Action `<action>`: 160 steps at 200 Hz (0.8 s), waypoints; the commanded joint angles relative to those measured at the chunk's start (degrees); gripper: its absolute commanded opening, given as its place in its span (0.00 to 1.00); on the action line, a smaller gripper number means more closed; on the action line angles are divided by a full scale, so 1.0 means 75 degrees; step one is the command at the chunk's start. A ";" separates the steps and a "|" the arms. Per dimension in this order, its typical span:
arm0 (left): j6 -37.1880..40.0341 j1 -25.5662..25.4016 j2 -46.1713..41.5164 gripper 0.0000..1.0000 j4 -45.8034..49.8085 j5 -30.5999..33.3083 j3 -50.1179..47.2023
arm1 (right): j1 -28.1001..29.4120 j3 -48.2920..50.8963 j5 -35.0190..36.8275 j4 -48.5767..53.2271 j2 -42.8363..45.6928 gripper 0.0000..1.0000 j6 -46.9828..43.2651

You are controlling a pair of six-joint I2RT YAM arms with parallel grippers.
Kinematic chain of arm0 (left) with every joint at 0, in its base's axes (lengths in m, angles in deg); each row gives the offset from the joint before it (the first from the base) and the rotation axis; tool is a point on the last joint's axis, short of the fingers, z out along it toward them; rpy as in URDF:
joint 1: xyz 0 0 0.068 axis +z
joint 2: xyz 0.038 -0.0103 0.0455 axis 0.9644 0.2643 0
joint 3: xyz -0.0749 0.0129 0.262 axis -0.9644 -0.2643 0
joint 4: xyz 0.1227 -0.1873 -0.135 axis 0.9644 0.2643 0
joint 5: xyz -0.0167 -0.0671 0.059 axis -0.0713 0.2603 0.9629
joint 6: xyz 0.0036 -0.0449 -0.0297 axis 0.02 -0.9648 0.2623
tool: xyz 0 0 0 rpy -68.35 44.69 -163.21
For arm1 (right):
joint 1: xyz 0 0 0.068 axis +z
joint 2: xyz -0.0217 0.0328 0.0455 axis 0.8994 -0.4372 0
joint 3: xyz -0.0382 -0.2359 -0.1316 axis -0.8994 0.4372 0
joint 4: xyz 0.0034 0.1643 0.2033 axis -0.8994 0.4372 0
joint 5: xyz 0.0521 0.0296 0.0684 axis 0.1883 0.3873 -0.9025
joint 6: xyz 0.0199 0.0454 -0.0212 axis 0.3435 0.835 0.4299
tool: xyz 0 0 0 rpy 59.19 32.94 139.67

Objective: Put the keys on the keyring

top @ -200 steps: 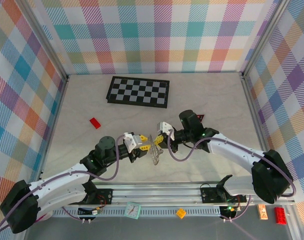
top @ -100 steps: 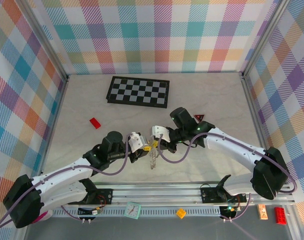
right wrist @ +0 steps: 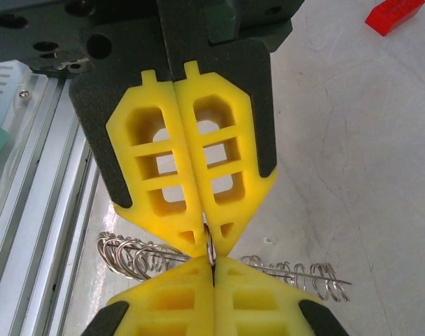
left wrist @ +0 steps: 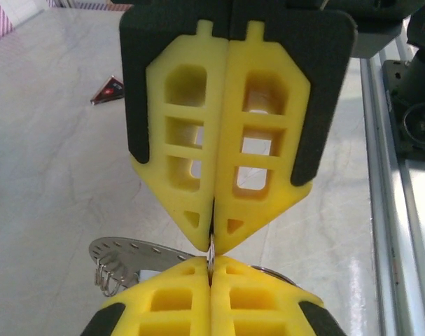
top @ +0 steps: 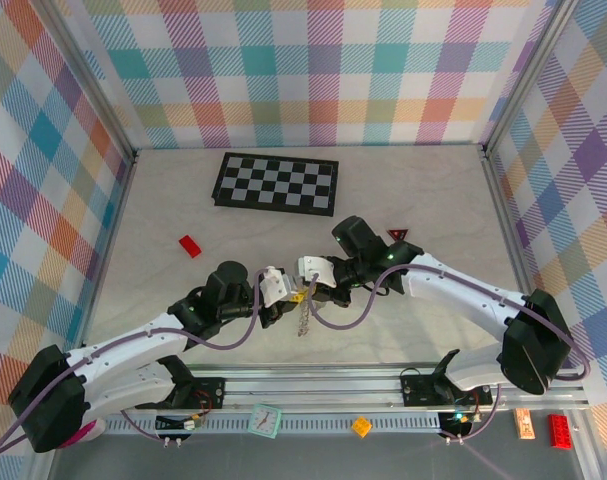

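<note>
Top view: your two arms reach in from the near edge & meet tip to tip over the ctr of the table [top: 433,190]. Your left gripper [top: 286,293] and right gripper [top: 313,287] each have their yellow fingers pressed together w/ no gap. Both pinch the keyring [top: 303,318], which hangs edge-on just below the point where they meet.

Left wrist view: your own fingertips [left wrist: 177,297] sit at the bottom, closed on a thin sliver of metal. The right gripper's closed tips come down from above, almost touching yours. Behind them the flat grey ring shows its small holes, w/ wire loops [left wrist: 107,274] bunched at its left end.

Right wrist view: same pinch from the other side, loops fringing the ring on both sides of the fingers.

Also on the table: checkerboard [top: 276,183] at the far ctr, red brick [top: 190,246] to the left, red triangle [top: 396,235] just beside the right arm's wrist.
</note>
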 commanded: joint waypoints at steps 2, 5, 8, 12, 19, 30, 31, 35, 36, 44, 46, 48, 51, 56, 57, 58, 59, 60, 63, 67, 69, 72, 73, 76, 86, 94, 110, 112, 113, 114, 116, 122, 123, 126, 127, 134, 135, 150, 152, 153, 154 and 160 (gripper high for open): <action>0.0022 0.0054 0.0024 0.00 -0.0191 -0.0132 0.0181 | -0.0031 0.0377 -0.0753 -0.0901 0.0431 0.11 0.0411; -0.0001 0.0047 0.0018 0.00 -0.0231 -0.0137 0.0159 | -0.0084 0.0483 -0.0814 -0.1044 0.0509 0.15 0.0504; -0.0023 0.0056 0.0013 0.00 -0.0287 -0.0148 0.0136 | -0.0164 0.0588 -0.0924 -0.1203 0.0593 0.17 0.0627; -0.0056 0.0051 0.0003 0.00 -0.0353 -0.0160 0.0101 | -0.0278 0.0731 -0.1044 -0.1414 0.0696 0.19 0.0782; -0.0129 0.0060 -0.0006 0.00 -0.0484 -0.0182 0.0036 | -0.0504 0.1035 -0.1233 -0.1778 0.0866 0.22 0.1078; -0.0206 0.0062 -0.0023 0.00 -0.0681 -0.0225 -0.0092 | -0.0790 0.1464 -0.1445 -0.2258 0.1103 0.23 0.1447; -0.0207 0.0065 -0.0029 0.00 -0.0704 -0.0228 -0.0104 | -0.0813 0.1507 -0.1457 -0.2298 0.1114 0.23 0.1480; -0.0235 0.0058 -0.0037 0.00 -0.0792 -0.0242 -0.0151 | -0.0877 0.1650 -0.1483 -0.2465 0.1190 0.24 0.1576; -0.0239 0.0063 -0.0042 0.00 -0.0812 -0.0243 -0.0156 | -0.0891 0.1681 -0.1489 -0.2501 0.1204 0.24 0.1597; -0.0286 0.0065 -0.0067 0.00 -0.0997 -0.0248 -0.0267 | -0.0956 0.1937 -0.1476 -0.2751 0.1298 0.24 0.1692; -0.0304 0.0059 -0.0069 0.00 -0.1029 -0.0253 -0.0285 | -0.0953 0.1983 -0.1472 -0.2776 0.1314 0.24 0.1710; -0.0311 0.0061 -0.0079 0.00 -0.1063 -0.0255 -0.0304 | -0.0956 0.2024 -0.1479 -0.2805 0.1321 0.24 0.1727; -0.0334 0.0059 -0.0090 0.00 -0.1100 -0.0261 -0.0322 | -0.0953 0.2074 -0.1476 -0.2823 0.1323 0.24 0.1742; -0.0338 0.0058 -0.0102 0.00 -0.1156 -0.0277 -0.0350 | -0.0953 0.2136 -0.1502 -0.2876 0.1307 0.24 0.1777; -0.0344 0.0058 -0.0104 0.00 -0.1158 -0.0278 -0.0356 | -0.0958 0.2142 -0.1509 -0.2883 0.1304 0.24 0.1786; -0.0346 0.0063 -0.0105 0.00 -0.1165 -0.0278 -0.0365 | -0.0955 0.2144 -0.1519 -0.2886 0.1296 0.24 0.1802; -0.0348 0.0060 -0.0111 0.00 -0.1175 -0.0278 -0.0363 | -0.0960 0.2145 -0.1524 -0.2888 0.1286 0.24 0.1810; -0.0348 0.0065 -0.0114 0.00 -0.1180 -0.0278 -0.0362 | -0.0956 0.2152 -0.1538 -0.2894 0.1281 0.24 0.1814; -0.0352 0.0064 -0.0115 0.00 -0.1203 -0.0286 -0.0381 | -0.0953 0.2168 -0.1565 -0.2915 0.1261 0.24 0.1840; -0.0361 0.0068 -0.0128 0.00 -0.1216 -0.0289 -0.0390 | -0.0955 0.2186 -0.1605 -0.2919 0.1228 0.24 0.1888; -0.0361 0.0063 -0.0137 0.00 -0.1219 -0.0290 -0.0392 | -0.0953 0.2195 -0.1624 -0.2947 0.1215 0.24 0.1906; -0.0355 0.0064 -0.0144 0.00 -0.1219 -0.0300 -0.0402 | -0.0963 0.2203 -0.1648 -0.2983 0.1207 0.24 0.1927; -0.0358 0.0066 -0.0148 0.00 -0.1219 -0.0301 -0.0405 | -0.0964 0.2198 -0.1659 -0.2989 0.1201 0.24 0.1931; -0.0362 0.0063 -0.0155 0.00 -0.1219 -0.0312 -0.0408 | -0.0957 0.2207 -0.1693 -0.3013 0.1185 0.24 0.1961; -0.0354 0.0059 -0.0168 0.00 -0.1217 -0.0336 -0.0420 | -0.0953 0.2212 -0.1759 -0.3193 0.1132 0.25 0.2060; -0.0360 0.0058 -0.0185 0.00 -0.1225 -0.0355 -0.0429 | -0.0942 0.2189 -0.1781 -0.3292 0.1087 0.25 0.2119; -0.0372 0.0059 -0.0187 0.00 -0.1254 -0.0387 -0.0443 | -0.0910 0.2090 -0.1870 -0.3357 0.0951 0.25 0.2112; -0.0372 0.0063 -0.0187 0.00 -0.1260 -0.0393 -0.0441 | -0.0901 0.2068 -0.1887 -0.3358 0.0935 0.25 0.2111; -0.0372 0.0060 -0.0181 0.00 -0.1263 -0.0395 -0.0442 | -0.0897 0.2061 -0.1895 -0.3352 0.0930 0.25 0.2117; -0.0372 0.0059 -0.0184 0.00 -0.1271 -0.0395 -0.0443 | -0.0890 0.2051 -0.1894 -0.3343 0.0916 0.25 0.2114; -0.0381 0.0066 -0.0187 0.00 -0.1276 -0.0396 -0.0443 | -0.0878 0.2041 -0.1910 -0.3340 0.0890 0.25 0.2106; -0.0381 0.0067 -0.0187 0.00 -0.1289 -0.0404 -0.0449 | -0.0860 0.1995 -0.1945 -0.3326 0.0819 0.25 0.2085; -0.0382 0.0062 -0.0187 0.00 -0.1295 -0.0406 -0.0452 | -0.0847 0.1989 -0.1948 -0.3324 0.0808 0.25 0.2080; -0.0379 0.0059 -0.0187 0.00 -0.1301 -0.0407 -0.0455 | -0.0831 0.1966 -0.1953 -0.3310 0.0781 0.25 0.2074; -0.0388 0.0058 -0.0187 0.00 -0.1301 -0.0407 -0.0455 | -0.0833 0.1963 -0.1952 -0.3311 0.0771 0.25 0.2063; -0.0391 0.0063 -0.0187 0.00 -0.1313 -0.0407 -0.0466 | -0.0800 0.1924 -0.1955 -0.3297 0.0716 0.24 0.2031; -0.0393 0.0060 -0.0187 0.00 -0.1313 -0.0407 -0.0467 | -0.0794 0.1918 -0.1953 -0.3298 0.0703 0.24 0.2024; -0.0396 0.0060 -0.0213 0.00 -0.1313 -0.0428 -0.0467 | -0.0768 0.1898 -0.1880 -0.3289 0.0616 0.23 0.2006; -0.0396 0.0058 -0.0229 0.00 -0.1313 -0.0424 -0.0467 | -0.0766 0.1903 -0.1871 -0.3303 0.0610 0.23 0.2000; -0.0396 0.0058 -0.0232 0.00 -0.1313 -0.0422 -0.0473 | -0.0765 0.1902 -0.1870 -0.3295 0.0598 0.23 0.1997; -0.0396 0.0063 -0.0233 0.00 -0.1319 -0.0420 -0.0476 | -0.0765 0.1895 -0.1869 -0.3291 0.0597 0.23 0.1995; -0.0390 0.0067 -0.0239 0.00 -0.1324 -0.0420 -0.0479 | -0.0753 0.1885 -0.1857 -0.3288 0.0580 0.22 0.1972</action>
